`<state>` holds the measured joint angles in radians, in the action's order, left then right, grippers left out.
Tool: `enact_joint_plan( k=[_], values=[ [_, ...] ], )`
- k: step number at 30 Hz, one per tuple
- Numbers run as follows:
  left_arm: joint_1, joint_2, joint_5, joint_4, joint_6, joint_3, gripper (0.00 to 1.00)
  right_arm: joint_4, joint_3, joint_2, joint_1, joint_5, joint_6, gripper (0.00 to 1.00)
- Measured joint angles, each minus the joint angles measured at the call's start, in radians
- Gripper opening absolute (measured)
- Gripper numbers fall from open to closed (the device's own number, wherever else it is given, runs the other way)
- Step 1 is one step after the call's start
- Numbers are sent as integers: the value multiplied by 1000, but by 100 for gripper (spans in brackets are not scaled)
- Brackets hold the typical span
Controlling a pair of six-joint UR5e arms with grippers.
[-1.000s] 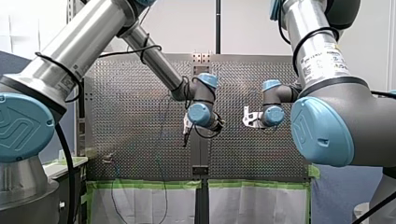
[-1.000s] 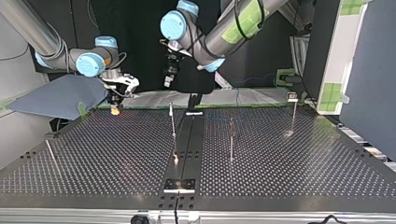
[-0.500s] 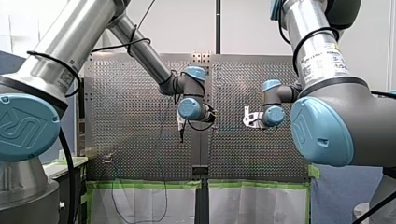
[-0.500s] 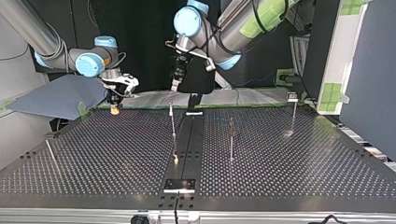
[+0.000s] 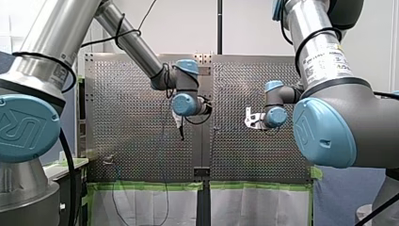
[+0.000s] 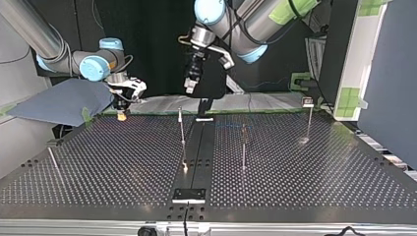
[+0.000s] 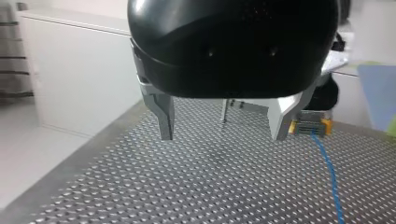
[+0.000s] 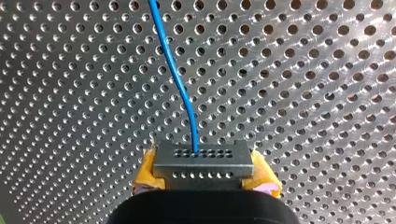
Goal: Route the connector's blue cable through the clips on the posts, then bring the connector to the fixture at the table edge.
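1. Jaws spread and empty, our left gripper (image 7: 222,135) hangs above the table (image 7: 187,186).
2. Our right gripper (image 8: 205,173) pinches the connector (image 8: 201,158) between yellow pads (image 8: 145,172), low over the table at the top view's left.
3. We see the blue cable (image 8: 175,70) run from the connector, ahead across the table.

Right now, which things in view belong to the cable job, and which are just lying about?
Job: connector, blue cable, posts, fixture, right gripper holding the connector, left gripper open.
Idle: blue sheet, green-taped panel.
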<state>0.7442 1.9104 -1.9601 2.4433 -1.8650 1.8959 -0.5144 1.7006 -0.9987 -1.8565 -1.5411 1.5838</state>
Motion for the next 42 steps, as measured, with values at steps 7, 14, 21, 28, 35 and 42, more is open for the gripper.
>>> enact_joint_plan(
  k=[7,14,21,28,35,42],
  values=[
    [1,-41,-2,-52,-22,53,100,2,0,0,0,2,1,0],
    [0,-46,-3,-104,-24,104,100,1,0,0,0,8,1,0],
    [-3,-46,-24,-158,-17,158,100,0,0,0,-2,9,1,0],
    [-3,-46,-20,-212,-25,212,100,0,0,0,-3,15,1,0],
    [-16,-46,-7,-268,-72,268,100,1,0,0,-5,16,1,0],
    [-43,-45,42,-329,-125,330,100,3,0,0,-7,16,1,0]
  ],
)
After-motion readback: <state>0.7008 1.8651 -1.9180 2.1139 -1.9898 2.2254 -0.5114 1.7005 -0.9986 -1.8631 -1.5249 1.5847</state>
